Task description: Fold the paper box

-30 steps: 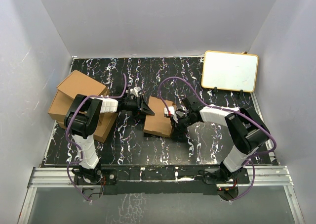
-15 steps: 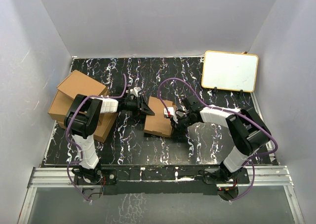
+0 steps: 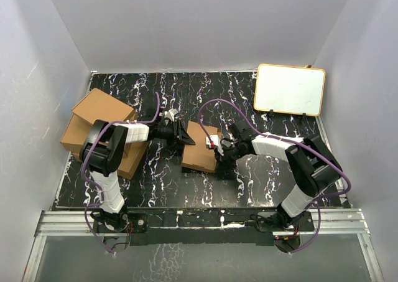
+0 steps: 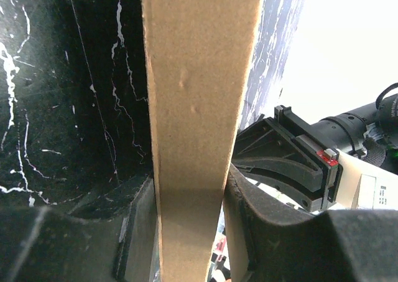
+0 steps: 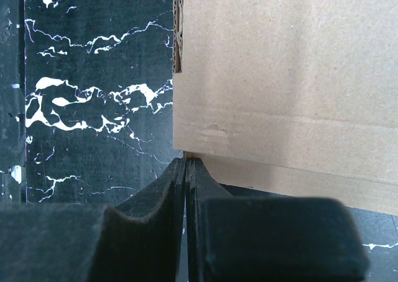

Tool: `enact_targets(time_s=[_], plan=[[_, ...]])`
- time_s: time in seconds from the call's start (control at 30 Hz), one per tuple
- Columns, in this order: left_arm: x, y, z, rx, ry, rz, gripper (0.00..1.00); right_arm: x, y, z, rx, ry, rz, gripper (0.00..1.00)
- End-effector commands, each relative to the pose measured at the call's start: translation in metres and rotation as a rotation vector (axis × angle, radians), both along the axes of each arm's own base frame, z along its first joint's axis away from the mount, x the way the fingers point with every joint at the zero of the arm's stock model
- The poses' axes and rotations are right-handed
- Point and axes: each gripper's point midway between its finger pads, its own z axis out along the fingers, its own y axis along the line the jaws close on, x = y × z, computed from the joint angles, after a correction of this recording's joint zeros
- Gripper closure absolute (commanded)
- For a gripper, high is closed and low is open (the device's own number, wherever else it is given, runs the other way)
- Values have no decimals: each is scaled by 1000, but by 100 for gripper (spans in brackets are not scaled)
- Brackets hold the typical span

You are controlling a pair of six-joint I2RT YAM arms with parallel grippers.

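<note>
marbled table (image 3: 161,185): paper box (image 3: 200,154) sits mid-table, between your two arms. left gripper (image 3: 185,137) is clamped on a cardboard panel, seen edge-on (a thin bite); twist and you may crease or tear it. right gripper (image 3: 219,147) is pinched closed and empty, tips at the box edge; shove hard and the box could skid.

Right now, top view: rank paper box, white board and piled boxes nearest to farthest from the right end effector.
1. paper box, at the right end effector, centre.
2. white board, far right corner.
3. piled boxes, left edge.
</note>
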Motion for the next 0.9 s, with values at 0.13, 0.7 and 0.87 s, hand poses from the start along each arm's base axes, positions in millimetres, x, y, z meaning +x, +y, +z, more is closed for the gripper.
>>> enact_targets(time_s=[0.13,0.7,0.87], plan=[[-1,20,-15,199,2,70,100,17,8,24,42,-104,4,92],[2,20,-10,307,-39,47,100,21,19,33,36,-170,11,92],[5,21,-7,354,-66,25,100,18,18,29,27,-152,16,90]])
